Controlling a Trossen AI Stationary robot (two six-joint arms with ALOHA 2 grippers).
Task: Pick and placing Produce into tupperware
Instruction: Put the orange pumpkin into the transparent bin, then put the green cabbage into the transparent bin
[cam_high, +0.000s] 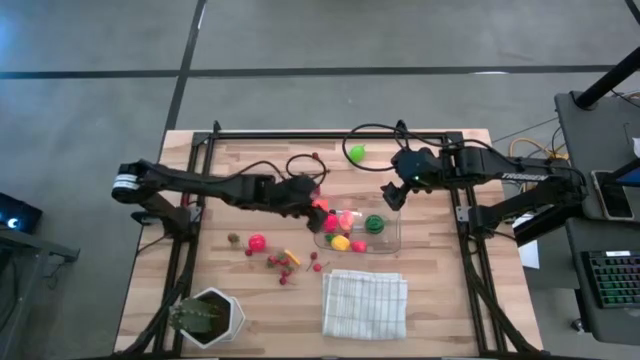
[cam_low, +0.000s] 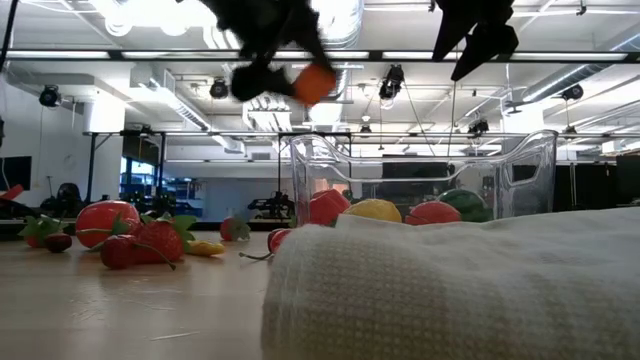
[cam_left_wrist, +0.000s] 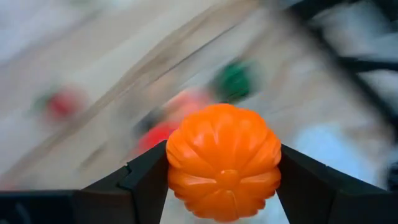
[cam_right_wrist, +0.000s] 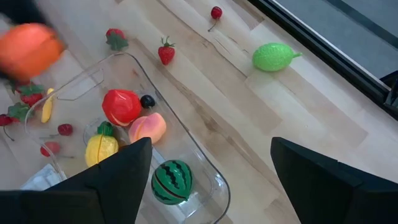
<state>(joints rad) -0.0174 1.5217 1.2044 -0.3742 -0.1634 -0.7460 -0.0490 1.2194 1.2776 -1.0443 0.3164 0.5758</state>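
Observation:
My left gripper (cam_high: 314, 200) is shut on an orange toy pumpkin (cam_left_wrist: 224, 162) and holds it in the air by the left end of the clear tupperware (cam_high: 390, 243). In the low view the pumpkin (cam_low: 315, 85) hangs high above the table. A red piece (cam_right_wrist: 121, 106), a peach one (cam_right_wrist: 148, 127), a yellow one (cam_right_wrist: 101, 149) and a striped green ball (cam_right_wrist: 171, 180) lie in the tupperware. Loose produce, including a pink ball (cam_high: 257, 241), lies on the table to its left. My right gripper (cam_high: 392, 196) stands open above the tupperware's far right, with nothing between its fingers. My left gripper pinches the pumpkin between its two fingers, one on each side of it (cam_left_wrist: 174, 168). The fingers come slanting down from the table's left. The pumpkin is lifted clear of the table and of the tupperware.
A green lime-like piece (cam_high: 355, 153) lies near the far edge. A folded white cloth (cam_high: 365, 303) lies in front of the tupperware. A potted green plant (cam_high: 205, 317) stands at the near left corner. Black rails (cam_high: 200, 190) run along both table sides.

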